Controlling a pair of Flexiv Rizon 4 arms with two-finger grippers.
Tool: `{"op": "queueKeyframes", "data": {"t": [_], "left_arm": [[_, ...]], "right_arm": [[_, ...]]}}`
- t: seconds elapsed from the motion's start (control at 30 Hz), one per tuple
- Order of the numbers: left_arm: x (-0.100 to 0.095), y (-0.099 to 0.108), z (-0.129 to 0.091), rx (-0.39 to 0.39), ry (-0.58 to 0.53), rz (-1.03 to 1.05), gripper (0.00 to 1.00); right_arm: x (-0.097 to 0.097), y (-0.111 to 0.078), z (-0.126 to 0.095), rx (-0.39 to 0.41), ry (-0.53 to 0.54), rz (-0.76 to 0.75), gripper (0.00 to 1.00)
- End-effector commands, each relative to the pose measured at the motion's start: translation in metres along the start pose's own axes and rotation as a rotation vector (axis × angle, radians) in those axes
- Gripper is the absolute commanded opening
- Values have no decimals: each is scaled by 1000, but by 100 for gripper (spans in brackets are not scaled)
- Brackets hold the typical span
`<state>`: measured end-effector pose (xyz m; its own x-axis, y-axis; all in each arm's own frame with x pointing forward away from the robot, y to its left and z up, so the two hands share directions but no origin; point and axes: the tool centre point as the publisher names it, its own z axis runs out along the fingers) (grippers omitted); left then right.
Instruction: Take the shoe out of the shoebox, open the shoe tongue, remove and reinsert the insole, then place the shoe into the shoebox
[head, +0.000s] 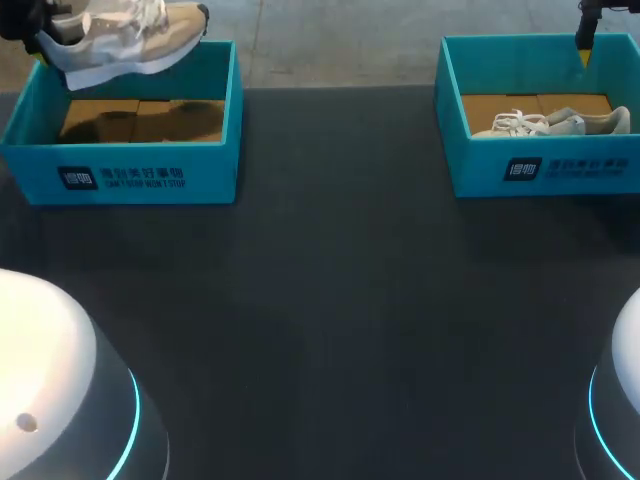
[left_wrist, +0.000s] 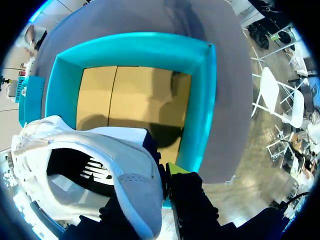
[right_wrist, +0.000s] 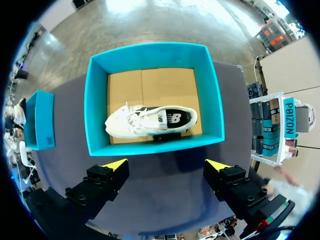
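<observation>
Jaws of the left gripper pinch the heel of a white shoe, held up over the left shoebox. The right wrist view shows the right gripper wide open, above a second shoe lying in the right shoebox.

White domed arm bases ringed cyan; right end effector black, yellow-tipped, seemingly screw-studded
</observation>
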<state>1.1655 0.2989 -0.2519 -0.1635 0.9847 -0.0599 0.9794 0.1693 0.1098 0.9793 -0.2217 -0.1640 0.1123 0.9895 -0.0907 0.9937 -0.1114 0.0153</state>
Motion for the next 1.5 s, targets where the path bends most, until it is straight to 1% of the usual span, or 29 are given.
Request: {"op": "queueKeyframes", "data": {"t": [0.03, 0.23, 0.3, 0.4, 0.5, 0.6, 0.67, 0.77, 0.93, 1.17, 1.27, 1.37, 1.5], "left_arm": [[6, -30, -39, -81, 6, -18, 0], [9, -52, -78, -84, 26, -84, 0], [10, -62, -90, -93, 26, -95, 0], [10, -82, -105, -107, 30, -103, 0], [7, -105, -119, -121, 28, -105, 0], [2, -134, -130, -127, 21, -105, 0], [-2, -157, -137, -142, 15, -113, 0], [-9, -194, -146, -142, -1, -103, 0], [-26, -249, -151, -149, -6, -61, 0], [-54, -317, -150, -160, 10, -10, 0], [-66, -345, -149, -178, 5, 8, 0], [-77, -374, -147, -178, 2, 32, 0], [-92, -407, -139, -184, 10, 61, 0]], "right_arm": [[0, -1, 0, -1, -1, 1, 100], [0, -1, 0, -1, -1, 1, 100], [0, -1, 0, -1, -1, 1, 100], [0, -1, 0, -1, -1, 1, 100], [0, -1, 0, -1, -1, 1, 100], [0, -1, 0, -1, -1, 1, 100], [0, -1, 0, -1, -1, 1, 100], [0, -1, 0, -1, -1, 1, 100], [0, -1, 0, -1, -1, 1, 100], [0, -1, 0, -1, -1, 1, 100], [0, -1, 0, -1, -1, 1, 100], [0, -1, 0, -1, -1, 1, 100], [0, -1, 0, -1, -1, 1, 100]]}}
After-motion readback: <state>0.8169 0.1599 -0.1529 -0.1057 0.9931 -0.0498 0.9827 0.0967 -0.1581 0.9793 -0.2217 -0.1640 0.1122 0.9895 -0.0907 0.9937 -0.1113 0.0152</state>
